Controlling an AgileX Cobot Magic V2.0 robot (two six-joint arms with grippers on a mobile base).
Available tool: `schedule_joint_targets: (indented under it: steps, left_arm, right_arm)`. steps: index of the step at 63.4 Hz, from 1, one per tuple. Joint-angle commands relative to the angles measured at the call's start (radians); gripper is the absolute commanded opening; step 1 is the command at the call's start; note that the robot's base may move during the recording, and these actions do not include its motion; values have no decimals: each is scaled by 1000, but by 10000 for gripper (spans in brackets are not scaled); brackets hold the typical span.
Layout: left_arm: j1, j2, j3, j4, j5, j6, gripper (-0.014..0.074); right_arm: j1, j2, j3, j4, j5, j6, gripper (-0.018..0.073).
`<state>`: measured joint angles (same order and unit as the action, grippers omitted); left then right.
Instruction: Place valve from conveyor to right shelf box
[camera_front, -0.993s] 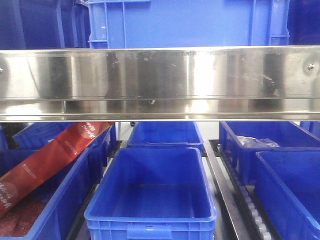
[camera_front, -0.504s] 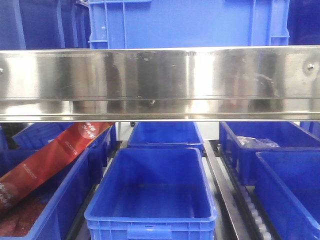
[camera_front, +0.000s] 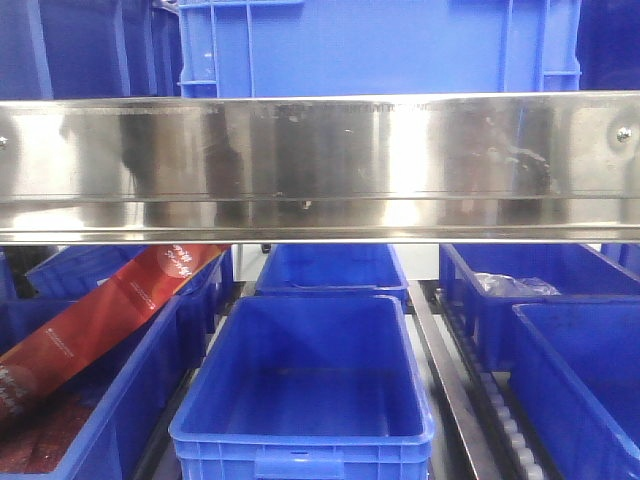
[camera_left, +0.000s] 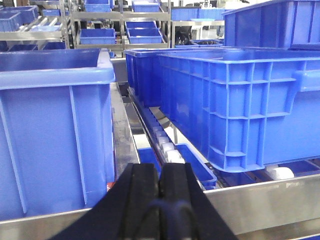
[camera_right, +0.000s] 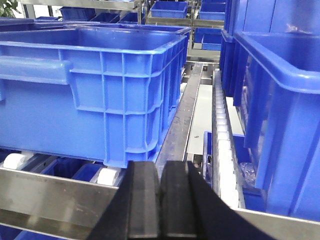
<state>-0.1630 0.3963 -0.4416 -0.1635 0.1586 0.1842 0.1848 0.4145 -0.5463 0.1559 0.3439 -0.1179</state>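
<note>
Both sets of jaws are pressed together with nothing between them. On the left gripper (camera_left: 160, 187) the two black fingers meet along a thin seam, pointing over a steel shelf rail (camera_left: 260, 202) toward a row of white rollers (camera_left: 165, 145) running between a blue bin (camera_left: 50, 135) on its left and a ribbed blue crate (camera_left: 235, 110) on its right. The right gripper (camera_right: 160, 192) is closed the same way, aimed along a grey metal track (camera_right: 180, 125) between a large blue crate (camera_right: 90, 85) and another blue bin (camera_right: 280, 110). From the front view, a shiny steel beam (camera_front: 320, 165) crosses above an open blue box (camera_front: 305, 375), with a red packet (camera_front: 110, 310) leaning in the bin to its left. The valve does not show in any view.
</note>
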Motion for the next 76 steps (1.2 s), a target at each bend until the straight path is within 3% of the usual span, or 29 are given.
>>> schedule_joint_targets:
  steps: [1, 33, 36, 38, 43, 59, 76]
  left_arm:
    - [2, -5, 1, -8, -19, -4, -111]
    - [2, -5, 1, -8, -19, -4, -111]
    - [2, -7, 5, 41, -16, -4, -111]
    - [13, -15, 15, 106, -18, -6, -111]
    - [52, -40, 32, 144, -25, -34, -111]
    - [228, -207, 182, 146, -29, -129, -111]
    - [245, -386, 434, 146, -130, -133, -111]
  right_arm:
    - [-4, -6, 1, -3, -30, 0, -162]
    - [-4, -6, 1, -3, -32, 0, -162]
    - [-4, -6, 1, -3, -32, 0, -162]
    - [-4, -6, 1, -3, -32, 0, -162]
    - [-4, -6, 1, -3, -32, 0, -162]
    - [-4, -6, 1, -3, -34, 0, -162]
    - [-4, -6, 1, -3, -34, 0, -162]
